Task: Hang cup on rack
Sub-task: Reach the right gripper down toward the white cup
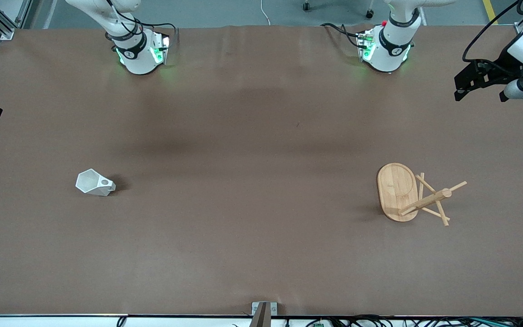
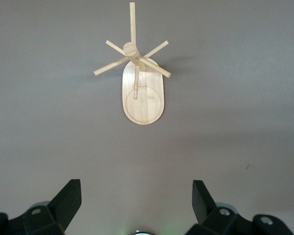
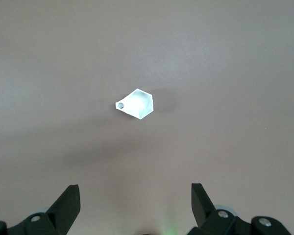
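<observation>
End effectors [image 2: 136, 203] wide; cup [image 1: 94, 182] empty.

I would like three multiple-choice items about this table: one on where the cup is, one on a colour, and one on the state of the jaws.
1. Where is the cup?
A. toward the right arm's end of the table
B. on a peg of the rack
C. in the left gripper

2. What colour is the rack?
A. black
B. light bamboo
C. blue

3. How do the jaws of both grippers stand?
A. both shut
B. only one open
C. both open

Key: 1 A, it sits on the table, apart from the rack. 2 B, its base and pegs are pale wood. 3 C, left gripper and right gripper show wide, empty gaps.
</observation>
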You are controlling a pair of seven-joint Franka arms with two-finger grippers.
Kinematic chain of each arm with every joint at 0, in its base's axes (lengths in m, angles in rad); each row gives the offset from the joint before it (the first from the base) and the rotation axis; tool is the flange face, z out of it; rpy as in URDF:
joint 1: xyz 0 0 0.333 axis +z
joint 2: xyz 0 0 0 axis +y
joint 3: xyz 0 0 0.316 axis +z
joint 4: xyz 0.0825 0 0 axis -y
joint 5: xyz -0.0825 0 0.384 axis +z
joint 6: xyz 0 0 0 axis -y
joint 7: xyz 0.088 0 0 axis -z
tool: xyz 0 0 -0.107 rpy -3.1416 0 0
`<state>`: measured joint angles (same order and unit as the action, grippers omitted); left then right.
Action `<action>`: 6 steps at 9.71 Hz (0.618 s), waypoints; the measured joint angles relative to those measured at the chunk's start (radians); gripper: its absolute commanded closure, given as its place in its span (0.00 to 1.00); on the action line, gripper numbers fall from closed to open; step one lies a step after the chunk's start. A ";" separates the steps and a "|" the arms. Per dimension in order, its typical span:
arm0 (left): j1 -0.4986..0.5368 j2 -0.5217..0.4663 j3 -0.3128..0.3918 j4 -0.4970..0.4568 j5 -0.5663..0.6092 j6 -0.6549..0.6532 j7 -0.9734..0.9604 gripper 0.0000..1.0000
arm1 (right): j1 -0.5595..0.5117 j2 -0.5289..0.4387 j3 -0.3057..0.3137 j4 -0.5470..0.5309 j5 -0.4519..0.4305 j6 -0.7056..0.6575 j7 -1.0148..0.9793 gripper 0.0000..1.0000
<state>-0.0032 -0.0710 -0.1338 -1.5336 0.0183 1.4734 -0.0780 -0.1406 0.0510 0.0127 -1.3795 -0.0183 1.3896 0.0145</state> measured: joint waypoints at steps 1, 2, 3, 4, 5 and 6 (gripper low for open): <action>0.000 0.000 0.000 0.000 0.000 0.000 0.000 0.00 | 0.000 0.000 0.000 0.000 0.000 0.000 0.000 0.00; 0.000 0.000 0.000 0.000 0.000 0.000 0.000 0.00 | -0.001 0.000 -0.001 0.000 0.000 0.000 0.000 0.00; 0.000 0.000 0.000 0.000 0.000 0.000 0.000 0.00 | -0.001 0.000 -0.001 -0.002 0.000 0.001 0.000 0.00; 0.000 0.000 0.000 0.000 0.000 0.000 0.000 0.00 | -0.001 0.001 -0.001 -0.003 0.000 0.003 0.000 0.00; 0.001 0.000 0.001 0.000 0.000 0.000 0.000 0.00 | -0.001 0.003 -0.001 -0.003 0.000 0.003 0.000 0.00; 0.001 0.000 0.001 0.000 0.000 0.000 0.000 0.00 | -0.001 0.005 -0.002 -0.007 0.000 0.005 0.000 0.00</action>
<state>-0.0026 -0.0710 -0.1331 -1.5335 0.0183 1.4734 -0.0776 -0.1419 0.0562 0.0111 -1.3862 -0.0183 1.3942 0.0145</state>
